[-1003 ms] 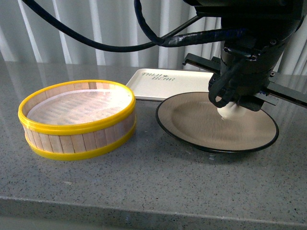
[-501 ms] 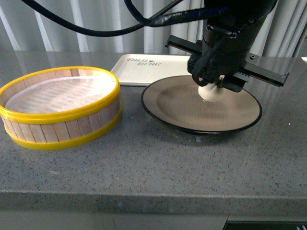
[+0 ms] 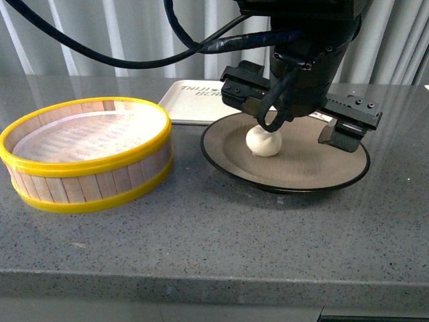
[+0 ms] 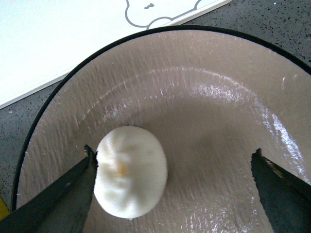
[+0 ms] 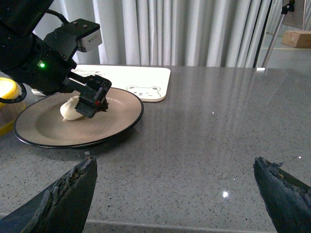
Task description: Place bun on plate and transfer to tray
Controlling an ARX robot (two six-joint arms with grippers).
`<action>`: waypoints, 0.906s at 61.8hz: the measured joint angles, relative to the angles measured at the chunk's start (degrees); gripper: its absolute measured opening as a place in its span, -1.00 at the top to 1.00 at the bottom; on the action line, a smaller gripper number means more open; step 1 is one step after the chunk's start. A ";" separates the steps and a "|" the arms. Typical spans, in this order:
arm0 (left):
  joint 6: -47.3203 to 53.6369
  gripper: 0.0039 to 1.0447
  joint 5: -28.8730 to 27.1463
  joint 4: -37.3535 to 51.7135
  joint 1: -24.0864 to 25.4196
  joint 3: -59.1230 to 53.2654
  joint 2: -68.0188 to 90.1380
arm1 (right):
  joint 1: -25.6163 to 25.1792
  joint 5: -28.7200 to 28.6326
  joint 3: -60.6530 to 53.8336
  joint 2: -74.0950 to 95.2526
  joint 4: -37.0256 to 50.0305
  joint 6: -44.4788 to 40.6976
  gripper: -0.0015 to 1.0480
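Observation:
The white pleated bun [image 3: 263, 141] lies on the taupe plate [image 3: 305, 169], left of its middle. My left gripper [image 3: 285, 117] hangs just above it, open wide. In the left wrist view the bun [image 4: 130, 171] rests on the plate [image 4: 209, 97] close against one finger [image 4: 68, 196], and the other finger is far from it. The cream tray [image 3: 194, 100] lies behind the plate, and its bear drawing shows in the left wrist view [image 4: 58, 34]. My right gripper [image 5: 175, 162] is open and empty above bare table, to the right of the plate [image 5: 119, 114] and bun [image 5: 68, 109].
A yellow-rimmed wooden steamer basket [image 3: 87, 154] stands left of the plate. Black cables hang over the table's back. Grey curtains close off the far edge. The right wrist view shows grey countertop [image 5: 218, 136] to the right of the plate.
My left gripper has opened and let go of the bun, which now lies on the plate. The gripper is still low over the plate.

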 joint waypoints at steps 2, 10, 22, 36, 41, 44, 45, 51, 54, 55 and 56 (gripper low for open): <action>-0.02 -0.91 0.00 0.04 0.04 -0.24 -0.22 | 0.00 0.02 0.00 0.00 0.00 0.00 -0.84; -1.05 -0.88 1.22 0.48 0.26 -1.70 -1.75 | 0.00 0.00 0.00 0.00 0.00 0.00 -0.84; -4.20 -0.88 3.13 3.34 1.60 -6.84 -8.83 | 0.00 0.02 0.00 0.00 0.00 0.00 -0.84; -5.01 -0.88 0.98 6.03 4.79 -12.63 -18.45 | 0.00 0.00 0.00 0.00 0.00 0.00 -0.84; -3.80 -0.81 -3.19 11.47 4.81 -15.85 -18.99 | 0.00 -0.02 0.00 0.00 0.00 0.00 -0.84; -2.69 -0.64 -10.84 25.94 5.09 -23.98 -21.11 | 0.00 -0.02 0.00 0.00 0.00 0.00 -0.84; -2.56 -0.60 -11.82 28.74 5.20 -25.83 -21.73 | 0.00 -0.02 0.00 0.00 0.00 0.00 -0.84; -1.60 -0.26 -12.48 51.15 7.65 -44.74 -30.18 | 0.00 0.20 0.00 0.00 0.00 0.00 -0.84; -1.27 -0.09 -11.17 58.31 9.79 -52.85 -35.15 | 0.00 0.20 0.00 0.00 0.00 0.00 -0.84; -1.22 -0.02 -10.54 60.46 10.73 -55.80 -37.20 | -0.02 0.20 0.00 0.00 0.00 0.00 -0.84; -1.22 0.02 -10.27 61.42 11.21 -57.22 -38.14 | -0.02 0.17 0.00 0.00 0.00 0.00 -0.84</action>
